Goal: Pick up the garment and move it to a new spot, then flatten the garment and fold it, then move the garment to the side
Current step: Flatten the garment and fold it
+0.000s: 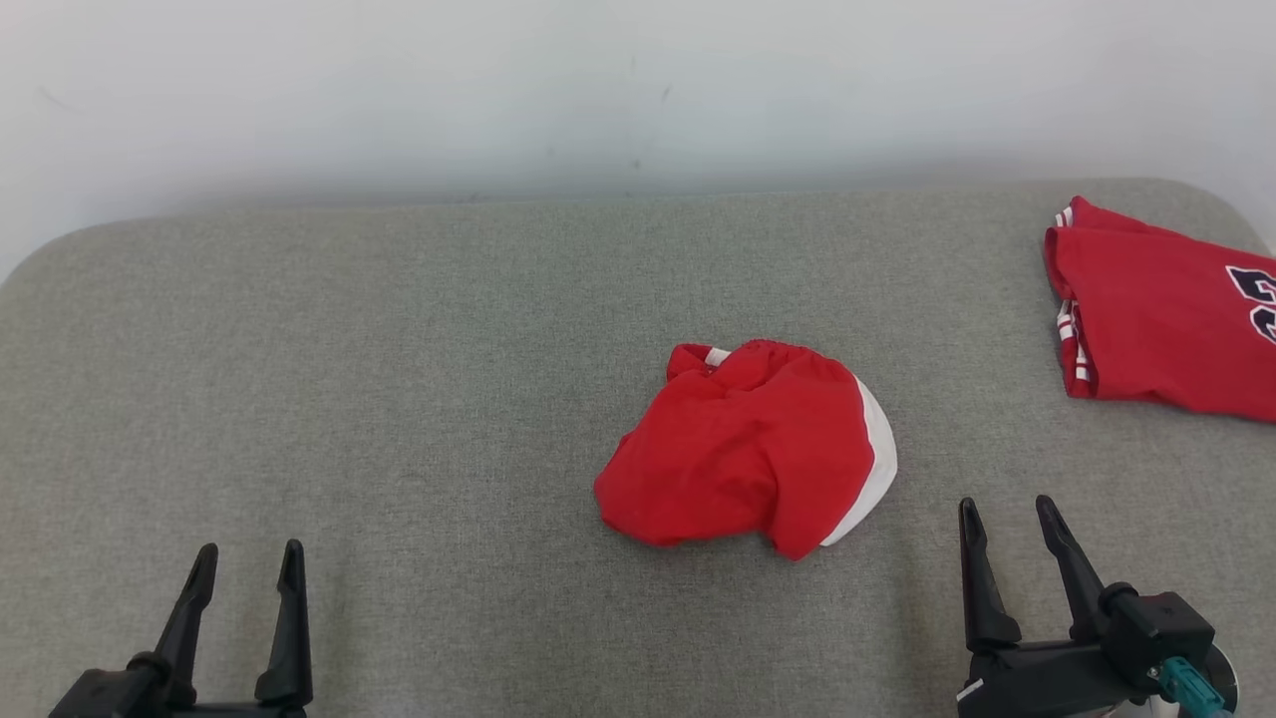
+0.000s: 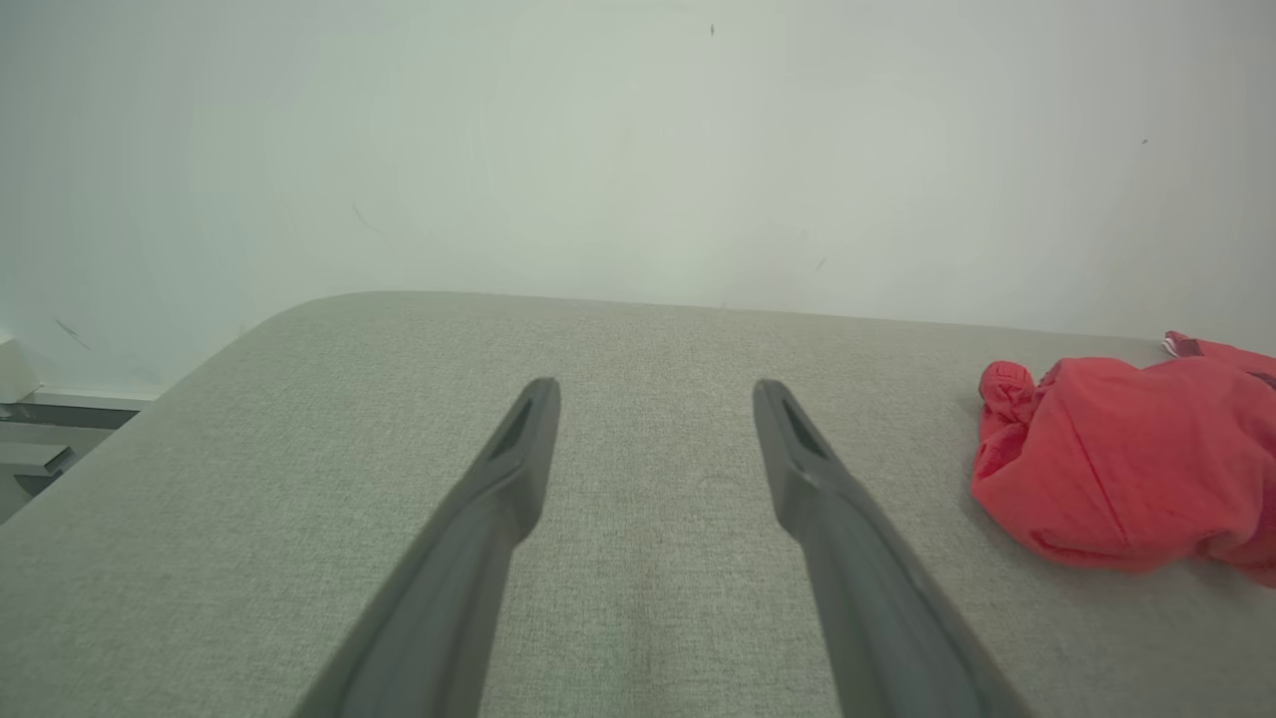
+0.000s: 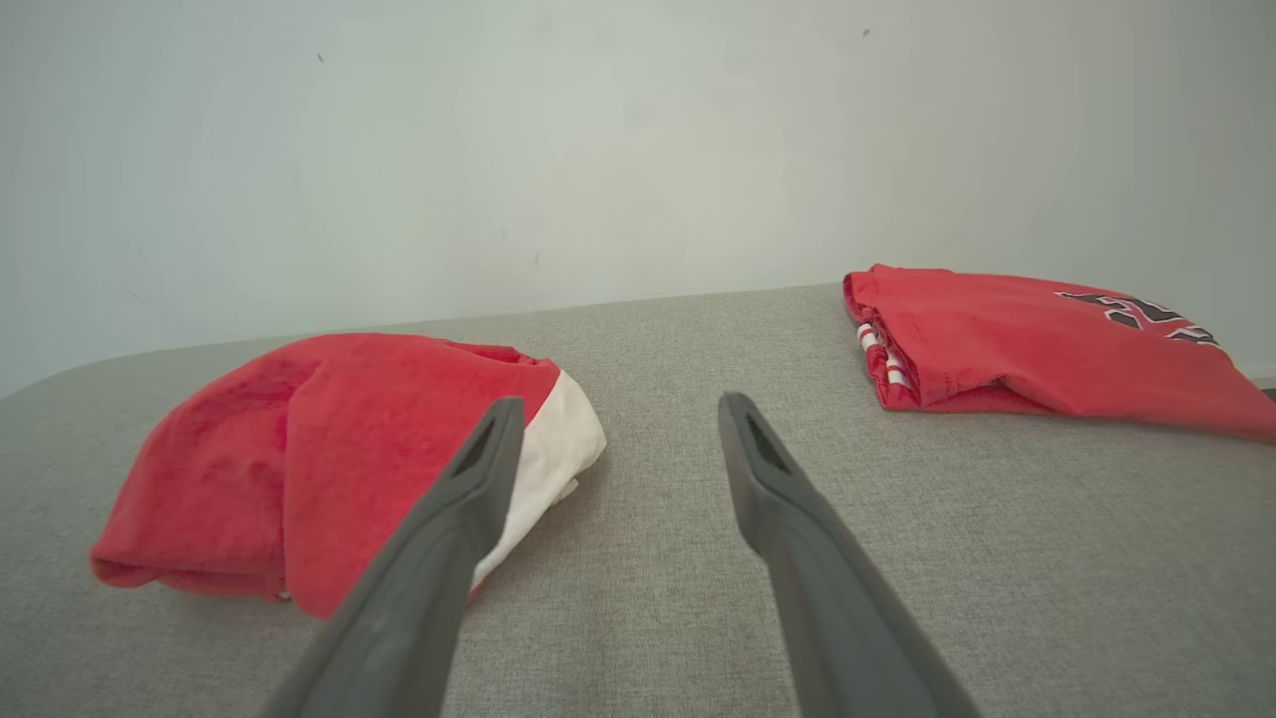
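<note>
The garment [image 1: 748, 454] is a crumpled red piece with a white band, lying in a heap near the middle of the grey padded table [image 1: 399, 349]. It also shows in the left wrist view as the garment [image 2: 1126, 464] at the right edge, and in the right wrist view as the garment [image 3: 299, 459] on the left. My left gripper [image 1: 249, 558] stands open at the lower left, far from the heap. My right gripper [image 1: 1007, 514] stands open at the lower right, just right of the heap, with nothing between its fingers.
A folded red jersey [image 1: 1166, 319] with white stripes and dark numerals lies at the table's far right; the same jersey [image 3: 1037, 339] shows in the right wrist view. A pale wall [image 1: 638, 90] rises behind the table's rounded far edge.
</note>
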### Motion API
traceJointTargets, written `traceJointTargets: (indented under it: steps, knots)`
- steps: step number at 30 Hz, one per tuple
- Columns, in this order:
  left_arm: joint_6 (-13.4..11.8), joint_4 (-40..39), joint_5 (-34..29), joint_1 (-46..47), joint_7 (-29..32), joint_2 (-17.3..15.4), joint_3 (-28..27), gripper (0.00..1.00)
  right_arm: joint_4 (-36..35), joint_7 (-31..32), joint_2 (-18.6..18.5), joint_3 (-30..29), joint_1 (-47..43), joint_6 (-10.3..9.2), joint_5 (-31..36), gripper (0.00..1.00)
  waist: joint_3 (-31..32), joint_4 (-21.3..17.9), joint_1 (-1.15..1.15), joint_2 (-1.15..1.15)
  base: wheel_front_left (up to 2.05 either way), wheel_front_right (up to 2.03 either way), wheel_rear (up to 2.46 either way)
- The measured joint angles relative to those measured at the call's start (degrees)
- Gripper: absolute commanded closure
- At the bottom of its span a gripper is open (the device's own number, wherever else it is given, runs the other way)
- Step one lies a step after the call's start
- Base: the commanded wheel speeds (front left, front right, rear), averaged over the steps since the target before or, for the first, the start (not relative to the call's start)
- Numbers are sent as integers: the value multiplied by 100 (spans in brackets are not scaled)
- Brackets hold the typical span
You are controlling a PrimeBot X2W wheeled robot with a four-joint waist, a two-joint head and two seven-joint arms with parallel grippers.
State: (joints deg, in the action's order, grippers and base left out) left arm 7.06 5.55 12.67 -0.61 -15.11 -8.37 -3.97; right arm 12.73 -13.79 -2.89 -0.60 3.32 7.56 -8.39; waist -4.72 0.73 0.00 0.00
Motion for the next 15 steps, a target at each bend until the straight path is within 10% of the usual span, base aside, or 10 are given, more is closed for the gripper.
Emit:
traceJointTargets:
  steps: [15]
  knots:
    - [35,107,-26,309,-1,120,62,0,1063,870,-658,525,1858,0,-114,0,-210,180,1,0,0,0,0]
